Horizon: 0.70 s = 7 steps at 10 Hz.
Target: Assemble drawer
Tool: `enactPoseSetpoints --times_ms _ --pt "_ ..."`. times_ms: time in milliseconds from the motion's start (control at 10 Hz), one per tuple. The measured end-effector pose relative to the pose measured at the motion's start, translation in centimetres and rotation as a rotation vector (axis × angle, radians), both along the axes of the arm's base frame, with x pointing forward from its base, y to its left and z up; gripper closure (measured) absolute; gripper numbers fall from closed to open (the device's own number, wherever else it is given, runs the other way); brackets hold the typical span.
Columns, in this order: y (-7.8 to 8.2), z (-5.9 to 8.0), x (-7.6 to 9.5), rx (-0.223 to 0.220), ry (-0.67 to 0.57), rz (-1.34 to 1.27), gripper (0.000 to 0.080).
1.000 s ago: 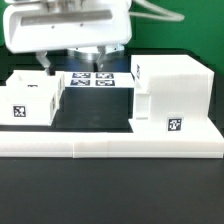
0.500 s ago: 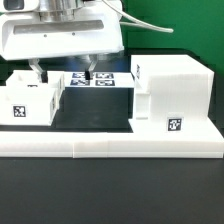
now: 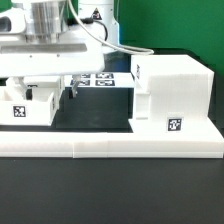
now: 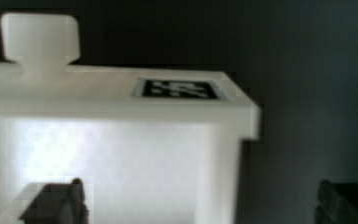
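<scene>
The tall white drawer shell point(image 3: 176, 92) stands at the exterior view's right, with a square tag on its front. A smaller white box tray point(image 3: 26, 108) with a tag stands at the exterior view's left. It fills the lower left of the wrist view point(image 4: 114, 130), tag facing up. My gripper point(image 3: 52, 94) hangs just above this tray, open and empty. In the wrist view the gripper point(image 4: 202, 202) has one finger over the tray and the other over the dark table beside it. A second small white piece point(image 4: 37, 38) shows beyond the tray.
The long low white L-shaped rail point(image 3: 110, 146) runs along the front of the parts. The marker board point(image 3: 100, 79) lies flat behind, between tray and shell. The table is black, with a green backdrop behind it.
My gripper has moved toward the exterior view's left and lower, from above the marker board to just over the left tray. The parts have not moved.
</scene>
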State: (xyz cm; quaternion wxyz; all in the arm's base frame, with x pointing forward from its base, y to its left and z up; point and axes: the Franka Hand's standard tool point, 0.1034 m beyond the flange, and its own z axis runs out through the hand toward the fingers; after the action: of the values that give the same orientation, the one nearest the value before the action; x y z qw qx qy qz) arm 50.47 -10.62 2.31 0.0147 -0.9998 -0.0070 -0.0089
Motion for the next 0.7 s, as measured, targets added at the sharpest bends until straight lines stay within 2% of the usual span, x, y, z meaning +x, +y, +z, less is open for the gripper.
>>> enactPoseSetpoints --times_ms 100,300,700 --pt "0.1 -0.8 -0.2 -0.001 0.009 0.001 0.0150" --pt "0.4 -1.5 -0.5 0.000 0.021 0.002 0.0150" --pt "0.8 -1.8 -1.0 0.000 0.030 0.005 0.0150"
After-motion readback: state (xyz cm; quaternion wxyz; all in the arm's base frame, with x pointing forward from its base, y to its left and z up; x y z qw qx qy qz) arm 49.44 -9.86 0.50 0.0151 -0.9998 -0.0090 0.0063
